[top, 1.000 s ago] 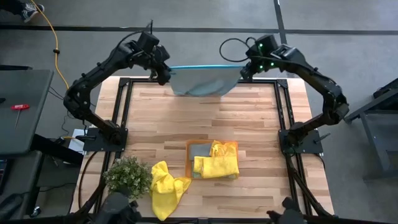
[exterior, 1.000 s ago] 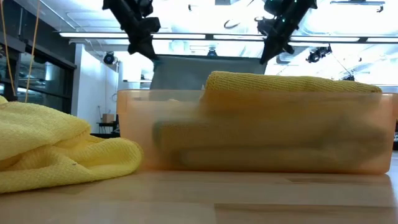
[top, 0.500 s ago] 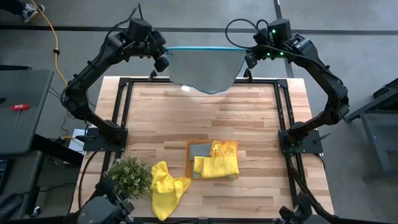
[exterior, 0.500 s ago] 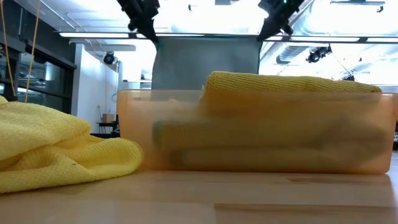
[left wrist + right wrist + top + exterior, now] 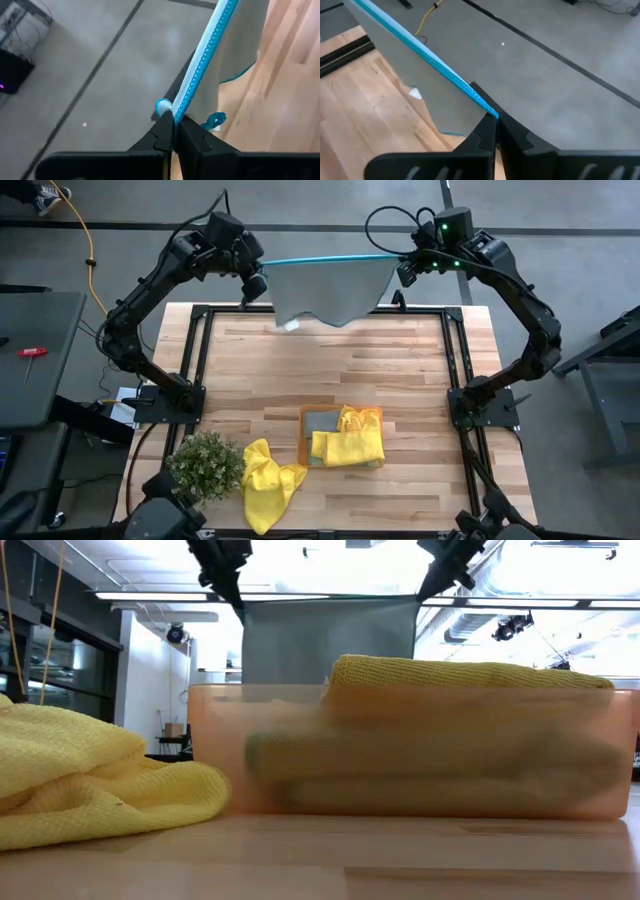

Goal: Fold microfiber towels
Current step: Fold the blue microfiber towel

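Observation:
A grey-blue microfiber towel (image 5: 325,290) with a bright blue hem hangs spread between my two grippers above the table's far edge; it also shows in the low view (image 5: 330,640). My left gripper (image 5: 257,272) is shut on its left top corner, my right gripper (image 5: 402,265) on its right top corner. An orange tray (image 5: 341,436) at the near middle holds folded yellow and grey towels. A crumpled yellow towel (image 5: 268,482) lies on the table near the front edge. My left gripper pinches the towel's top corner at the blue hem (image 5: 176,109) between its two fingers. The hem runs taut away from the fingers, and the towel hangs below, clear of the table. My right gripper pinches the other top corner at the blue hem (image 5: 487,109) between its two fingers. The hem stretches straight toward the other arm, and the cloth hangs down flat and lifted clear.
A small potted plant (image 5: 205,463) stands at the near left corner. The wooden table (image 5: 330,365) has bare room between the hanging towel and the tray. Black frame rails (image 5: 200,360) run along the table's sides.
Both grippers have risen and gone toward the table's far edge, drawing apart. The towel's top hem has been drawn taut and straight, and the cloth now hangs flatter than before.

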Robot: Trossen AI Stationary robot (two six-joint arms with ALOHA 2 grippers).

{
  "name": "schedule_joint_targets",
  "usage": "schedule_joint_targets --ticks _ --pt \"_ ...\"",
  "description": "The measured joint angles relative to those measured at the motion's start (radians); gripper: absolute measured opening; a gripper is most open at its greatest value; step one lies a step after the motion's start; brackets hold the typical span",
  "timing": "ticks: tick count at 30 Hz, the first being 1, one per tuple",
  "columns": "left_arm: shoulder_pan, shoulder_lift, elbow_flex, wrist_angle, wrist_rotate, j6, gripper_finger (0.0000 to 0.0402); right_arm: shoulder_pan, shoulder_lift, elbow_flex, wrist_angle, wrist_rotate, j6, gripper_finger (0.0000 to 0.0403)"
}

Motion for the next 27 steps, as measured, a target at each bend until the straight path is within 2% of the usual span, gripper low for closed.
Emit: schedule_joint_targets --ticks 9,16,22,27 --pt "-0.007 -0.002 -0.015 -0.152 0.034 -0.036 0.001 -0.002 0.026 -0.002 -0.044 -0.002 0.015 0.0" --pt "-0.02 0.0 -0.104 -0.153 0.034 -0.048 0.0002 -0.001 0.045 -0.002 -0.06 -0.024 -0.001 0.0" --pt "-0.015 0.0 -0.126 0.006 -0.115 -0.016 0.0001 -0.022 0.046 -0.002 -0.012 -0.014 -0.023 0.0" --pt "0.055 0.008 -0.125 0.172 -0.129 0.047 0.0001 -0.069 0.086 -0.002 0.024 -0.019 -0.037 0.0"
